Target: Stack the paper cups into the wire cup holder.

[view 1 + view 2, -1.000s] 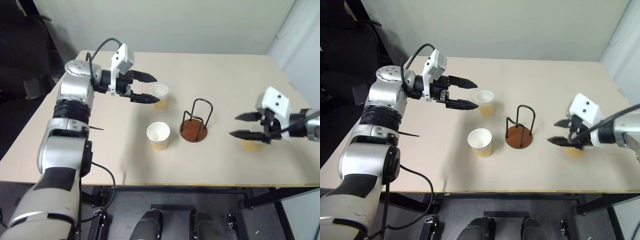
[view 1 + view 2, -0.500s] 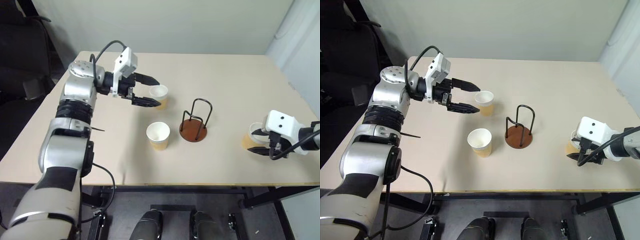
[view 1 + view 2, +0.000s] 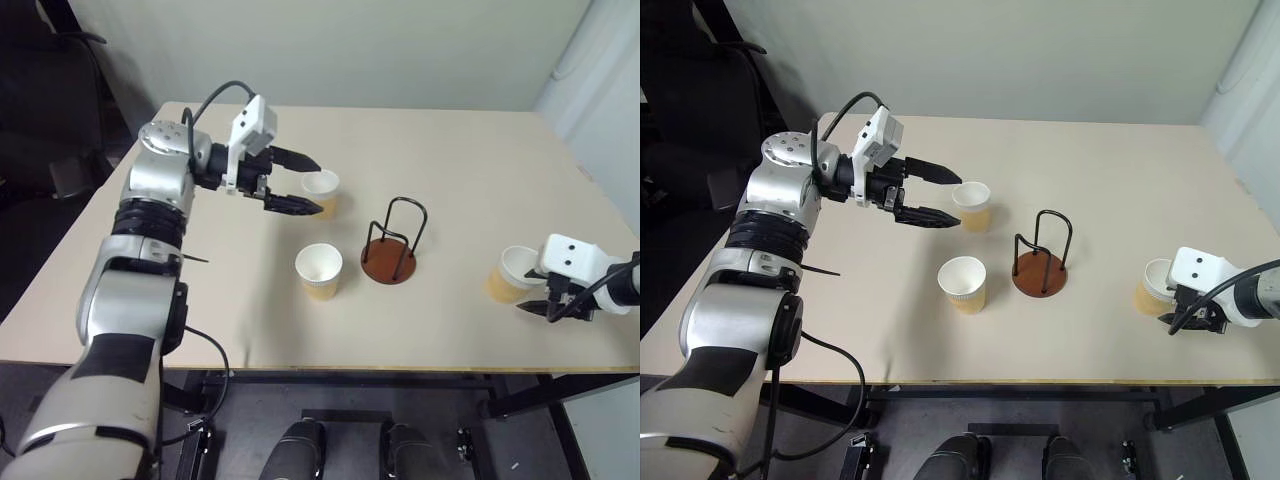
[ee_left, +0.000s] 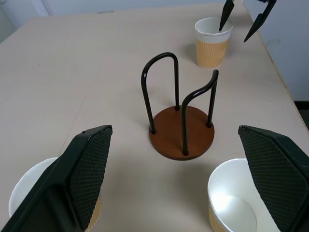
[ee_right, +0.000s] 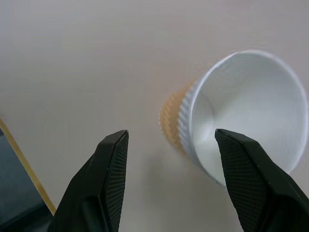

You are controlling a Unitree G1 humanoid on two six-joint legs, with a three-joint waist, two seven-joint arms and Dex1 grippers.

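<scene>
Where black wire loops [image 3: 405, 222] rise, ribbed tapered paper cups [image 3: 319, 271], round reddish base [image 3: 388, 262]

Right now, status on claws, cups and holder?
Left claw open beside far cup. Right claw open at right-hand cup, not gripping. Wire cup holder empty, third cup beside it. Nothing in the way.
</scene>
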